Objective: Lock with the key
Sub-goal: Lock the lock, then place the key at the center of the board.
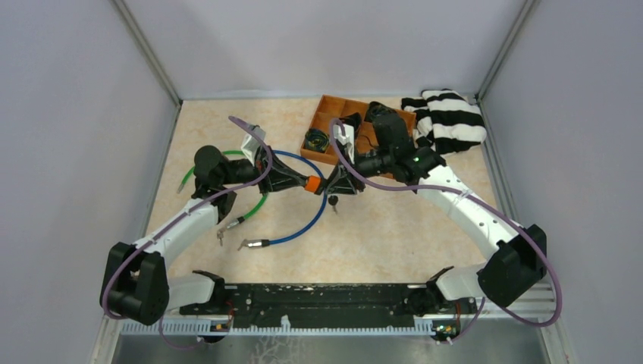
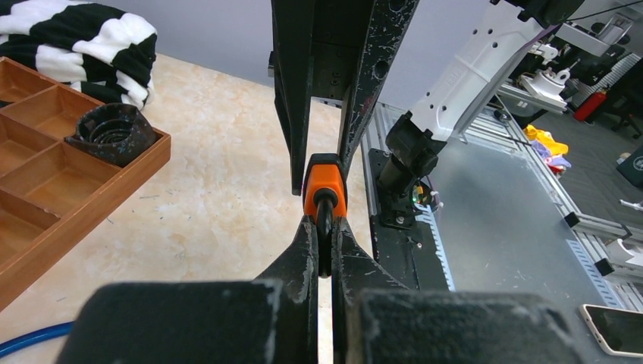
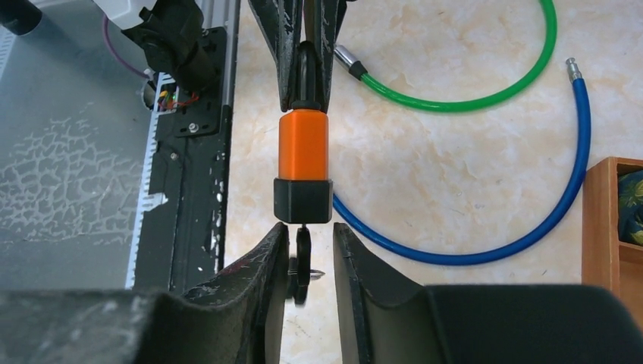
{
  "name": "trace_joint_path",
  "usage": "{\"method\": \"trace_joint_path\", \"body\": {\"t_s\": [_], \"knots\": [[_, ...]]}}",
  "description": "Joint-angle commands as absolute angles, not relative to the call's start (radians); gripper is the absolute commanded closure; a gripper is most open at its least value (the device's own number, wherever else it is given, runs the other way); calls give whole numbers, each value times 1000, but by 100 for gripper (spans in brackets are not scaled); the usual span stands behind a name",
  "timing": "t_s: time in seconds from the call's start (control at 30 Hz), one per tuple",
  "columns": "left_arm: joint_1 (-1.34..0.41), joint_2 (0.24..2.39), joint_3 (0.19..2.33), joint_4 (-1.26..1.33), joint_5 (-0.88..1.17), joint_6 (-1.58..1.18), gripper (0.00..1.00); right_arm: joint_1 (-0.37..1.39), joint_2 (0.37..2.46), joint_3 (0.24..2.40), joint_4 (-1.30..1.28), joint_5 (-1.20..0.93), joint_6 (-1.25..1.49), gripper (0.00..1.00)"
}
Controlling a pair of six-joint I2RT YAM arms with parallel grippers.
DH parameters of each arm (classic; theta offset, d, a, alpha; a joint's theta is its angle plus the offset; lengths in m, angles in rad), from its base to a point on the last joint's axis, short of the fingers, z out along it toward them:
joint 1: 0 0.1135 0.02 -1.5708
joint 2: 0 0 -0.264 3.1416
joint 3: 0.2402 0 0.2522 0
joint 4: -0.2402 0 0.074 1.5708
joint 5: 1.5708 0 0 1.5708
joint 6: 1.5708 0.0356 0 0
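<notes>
Nearest, toward the near edge of the table (image 1: 394, 227): ends of a blue cable (image 3: 470, 256) and a green cable (image 3: 470, 104). Over the middle, held up in the air: the lock (image 3: 303, 144), small, hard, likely light. Pinched tight at its black loop by the left gripper (image 2: 324, 227). Stuck in its black end: the key (image 3: 303, 254), thin, smooth, likely slippery. Right gripper (image 3: 308, 231) fingers a little apart on both sides of the key, not squeezing yet. Best to grab the flat head, then turn gently. Farther, by the far edge: a tray (image 2: 53, 178). In the far right corner: a striped cloth (image 1: 451, 121).
</notes>
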State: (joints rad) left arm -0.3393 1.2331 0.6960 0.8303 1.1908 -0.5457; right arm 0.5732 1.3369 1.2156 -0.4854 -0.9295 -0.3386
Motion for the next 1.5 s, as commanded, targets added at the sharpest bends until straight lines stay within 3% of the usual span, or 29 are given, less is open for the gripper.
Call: {"method": "trace_joint_path", "body": {"t_s": [0.0, 0.17, 0.4, 0.7, 0.83, 1.2, 1.47], "knots": [[-333, 1205, 718, 870, 1196, -537, 100, 577, 1342, 1220, -429, -958, -332, 75], [-333, 1198, 714, 868, 1193, -525, 100, 577, 1341, 1224, -423, -940, -324, 100], [-321, 1188, 715, 872, 1179, -503, 100, 538, 1309, 1211, -495, -873, -397, 100], [-270, 1170, 702, 917, 1148, -565, 100, 345, 1219, 1085, -709, -777, -620, 100], [-264, 1167, 707, 903, 1153, -564, 100, 320, 1184, 979, -777, -610, -702, 100], [-262, 1194, 793, 657, 1193, -406, 100, 319, 1227, 784, -859, -360, -770, 100], [-261, 1220, 829, 525, 1207, -299, 100, 305, 1322, 749, -830, -318, -772, 98]]}}
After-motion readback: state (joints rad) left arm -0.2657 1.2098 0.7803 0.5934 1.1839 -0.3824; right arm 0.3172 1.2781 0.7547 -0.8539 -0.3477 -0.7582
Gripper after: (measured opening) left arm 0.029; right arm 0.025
